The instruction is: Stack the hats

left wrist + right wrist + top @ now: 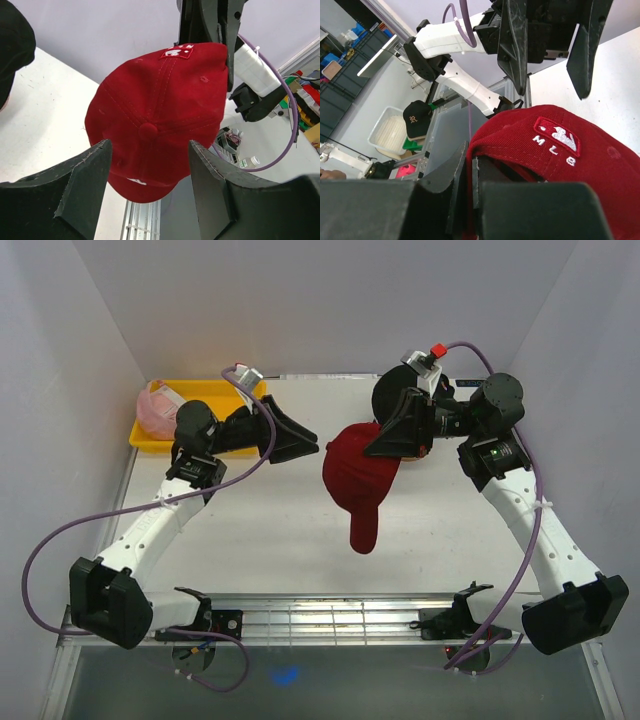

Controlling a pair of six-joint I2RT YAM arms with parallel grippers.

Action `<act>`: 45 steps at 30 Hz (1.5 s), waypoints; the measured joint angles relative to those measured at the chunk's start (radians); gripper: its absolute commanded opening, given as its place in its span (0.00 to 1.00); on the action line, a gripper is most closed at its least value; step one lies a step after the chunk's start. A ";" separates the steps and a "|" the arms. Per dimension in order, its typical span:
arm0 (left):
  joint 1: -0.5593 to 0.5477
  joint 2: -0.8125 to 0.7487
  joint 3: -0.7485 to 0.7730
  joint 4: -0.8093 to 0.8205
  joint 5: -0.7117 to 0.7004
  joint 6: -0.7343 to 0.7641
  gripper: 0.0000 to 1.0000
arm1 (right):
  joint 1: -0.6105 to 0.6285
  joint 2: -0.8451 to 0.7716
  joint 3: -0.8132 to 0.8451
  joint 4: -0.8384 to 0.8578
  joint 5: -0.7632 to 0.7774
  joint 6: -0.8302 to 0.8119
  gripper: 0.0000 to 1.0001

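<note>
mid-carry, the right gripper [470,167] is clenched on the back rim of the dark red cap [358,480], which hangs above mid-table, while the left gripper [305,443] gapes released near its crown, so a handover seems next, needing a firm pinch before the right lets go.

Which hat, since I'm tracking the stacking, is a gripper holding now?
The dark red fabric baseball cap: the right gripper is shut on its rear edge. The pink plastic bag lies in the yellow plastic tray, ungripped.
</note>
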 measured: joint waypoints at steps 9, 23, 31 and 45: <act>-0.062 0.048 0.010 -0.015 -0.050 0.044 0.71 | 0.003 0.000 0.000 0.011 0.000 0.013 0.08; -0.084 0.062 0.035 -0.021 -0.069 0.059 0.51 | 0.005 0.005 0.000 0.012 0.002 0.021 0.08; -0.090 0.063 0.035 -0.021 -0.072 0.061 0.50 | 0.005 0.014 0.000 0.012 0.003 0.022 0.08; -0.090 0.062 0.017 -0.025 -0.076 0.076 0.46 | 0.005 0.021 0.013 0.012 0.003 0.022 0.08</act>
